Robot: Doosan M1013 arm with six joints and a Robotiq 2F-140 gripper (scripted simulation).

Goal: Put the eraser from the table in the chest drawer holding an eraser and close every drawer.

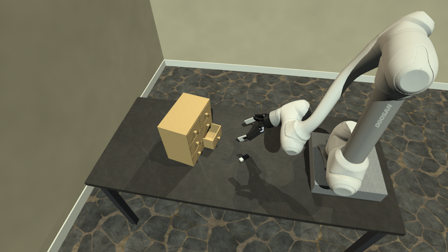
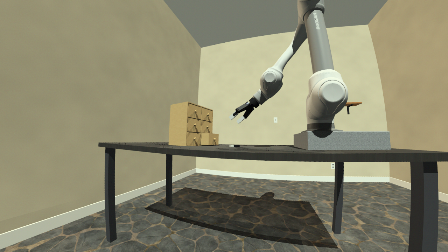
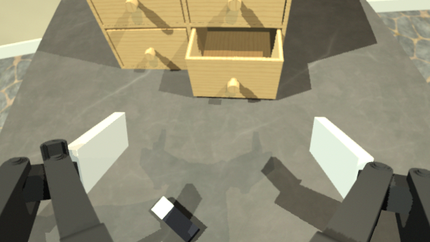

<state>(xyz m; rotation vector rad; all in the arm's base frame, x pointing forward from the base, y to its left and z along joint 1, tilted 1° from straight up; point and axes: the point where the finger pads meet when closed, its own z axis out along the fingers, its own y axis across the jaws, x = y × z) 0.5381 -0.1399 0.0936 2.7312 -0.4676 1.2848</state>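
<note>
Pincer (image 1: 245, 129) (image 2: 236, 119) (image 3: 218, 132) wide, nothing held, above counter (image 1: 200, 184) (image 2: 266, 155) (image 3: 134, 97); eraser (image 1: 243, 158) (image 2: 234, 146) (image 3: 175, 219) lies on it, with the open bottom drawer (image 1: 209, 143) (image 2: 209, 139) (image 3: 211, 77) at its 1 o'clock in wrist view, pulled partway out of the chest (image 1: 180, 140) (image 2: 178, 125) (image 3: 144, 37).

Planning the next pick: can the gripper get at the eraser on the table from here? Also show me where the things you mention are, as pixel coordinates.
Probably yes. The gripper (image 1: 243, 129) (image 2: 236, 120) (image 3: 218, 132) is open above the table, and nothing visible stands over the eraser (image 1: 243, 158) (image 2: 234, 146) (image 3: 176, 219). It likely needs to tilt down first.
</note>
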